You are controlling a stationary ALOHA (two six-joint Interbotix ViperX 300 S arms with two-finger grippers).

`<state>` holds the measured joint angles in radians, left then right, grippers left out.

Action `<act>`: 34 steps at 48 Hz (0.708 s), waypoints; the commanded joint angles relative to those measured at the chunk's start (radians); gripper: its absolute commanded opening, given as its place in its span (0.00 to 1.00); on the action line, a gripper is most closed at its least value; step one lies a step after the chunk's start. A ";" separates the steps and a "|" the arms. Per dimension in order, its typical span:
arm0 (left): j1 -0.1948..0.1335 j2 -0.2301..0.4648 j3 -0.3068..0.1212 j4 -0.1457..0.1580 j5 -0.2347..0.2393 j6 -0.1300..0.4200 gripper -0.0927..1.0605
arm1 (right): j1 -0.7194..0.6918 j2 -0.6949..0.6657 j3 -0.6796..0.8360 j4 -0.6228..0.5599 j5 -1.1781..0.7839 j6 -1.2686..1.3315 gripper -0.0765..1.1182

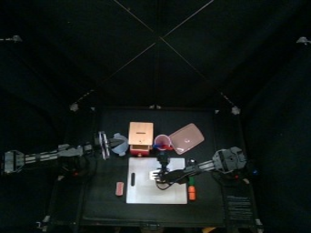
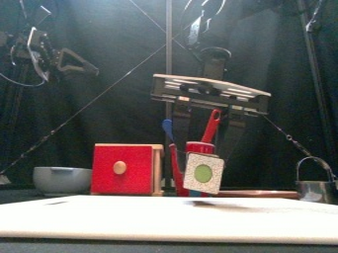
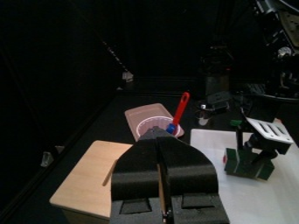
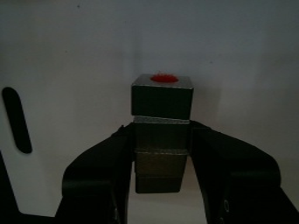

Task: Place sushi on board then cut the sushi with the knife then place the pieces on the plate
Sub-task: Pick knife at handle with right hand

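Observation:
The sushi roll [image 4: 162, 109], a dark green block with a red centre at one end, is over the white cutting board [image 4: 70, 52]. My right gripper [image 4: 162, 131] is shut on it, one jaw against each side. The front view shows the sushi roll [image 2: 203, 173] low over the board [image 2: 132, 217], its pale end face with a green centre toward the camera; I cannot tell whether it touches. Behind it is the red cup [image 2: 199, 146] with a blue and a red knife. The pink tray [image 1: 188, 136] lies at the back right. My left gripper [image 3: 163, 156] is shut and empty to the left of the wooden box [image 3: 93, 171].
The wooden box [image 1: 142, 135] with its red drawer front stands behind the board, next to the red cup [image 1: 162, 142]. A blue-grey bowl [image 2: 59, 179] sits at the left, a metal cutter [image 2: 313, 188] at the right. Two small toys lie beside the board: red one [image 1: 119, 188], orange-and-green one [image 1: 192, 193].

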<state>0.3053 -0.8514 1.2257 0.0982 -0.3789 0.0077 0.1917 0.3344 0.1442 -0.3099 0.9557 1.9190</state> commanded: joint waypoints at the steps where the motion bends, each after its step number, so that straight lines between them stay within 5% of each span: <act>1: 0.003 0.002 -0.011 0.000 -0.008 -0.002 0.16 | 0.003 -0.023 -0.035 0.003 0.000 0.000 0.58; 21: 0.003 0.002 -0.005 0.000 -0.009 0.000 0.16 | -0.005 -0.009 -0.037 0.003 0.005 -0.049 0.84; 34: 0.003 0.002 -0.009 0.000 -0.009 0.000 0.16 | 0.002 -0.044 -0.069 -0.011 0.009 -0.094 0.85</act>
<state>0.3053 -0.8529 1.2349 0.0982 -0.3789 0.0077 0.1917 0.3513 0.1058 -0.3129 0.9603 1.8346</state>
